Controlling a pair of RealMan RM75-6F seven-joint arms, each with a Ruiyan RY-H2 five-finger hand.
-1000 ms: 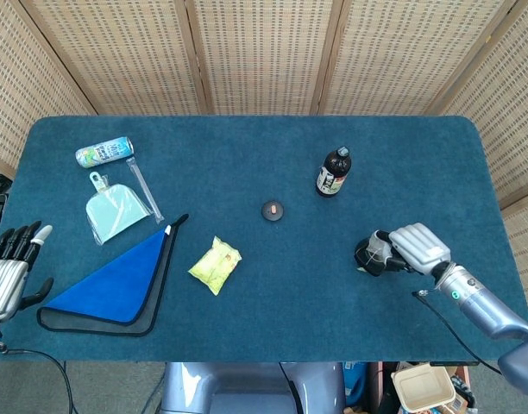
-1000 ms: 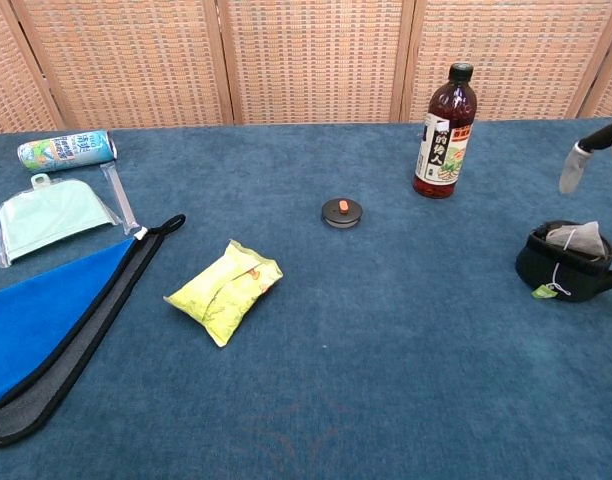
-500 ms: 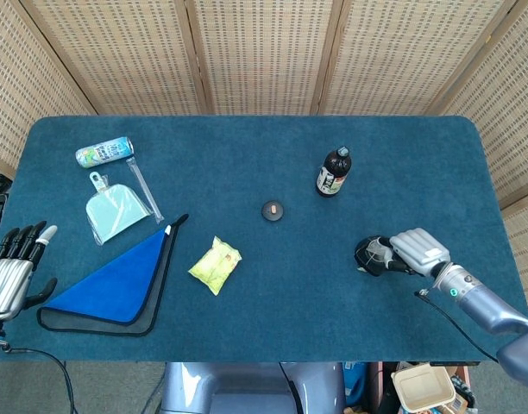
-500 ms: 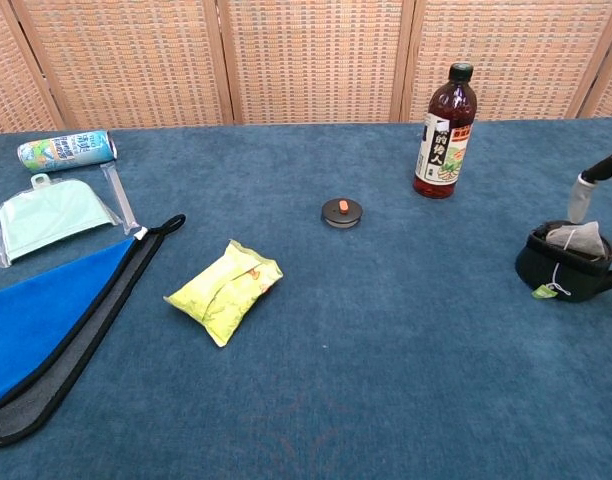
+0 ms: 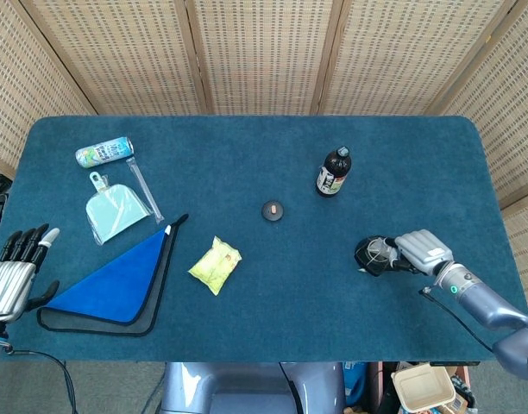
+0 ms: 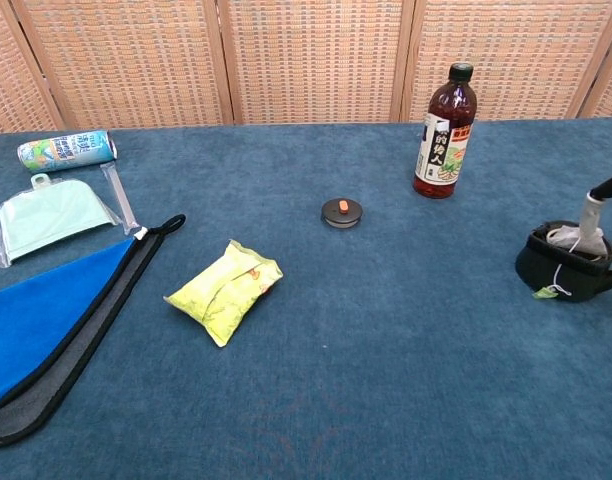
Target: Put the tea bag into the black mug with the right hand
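The black mug (image 5: 371,255) (image 6: 564,271) stands right of the table's middle, well in from the edges. The tea bag (image 6: 564,238) lies inside its mouth, and its string and small green tag (image 6: 543,292) hang down the outside wall. My right hand (image 5: 422,250) is just right of the mug with its fingers reaching over the rim. In the chest view only one white fingertip (image 6: 592,211) shows, pointing down onto the tea bag at the rim. My left hand (image 5: 14,272) hangs off the table's left front corner, fingers spread and holding nothing.
A dark sauce bottle (image 5: 333,172) (image 6: 444,131) stands behind the mug. A small round lid (image 5: 272,210), a yellow snack packet (image 5: 215,265), a blue cloth (image 5: 117,280), a pale green dustpan (image 5: 115,210) and a lying can (image 5: 103,152) are spread leftward.
My right hand has sunk and drawn slightly toward the front edge. Its fingertip has come down from above the mug to the rim, and the tea bag sits lower in the mug.
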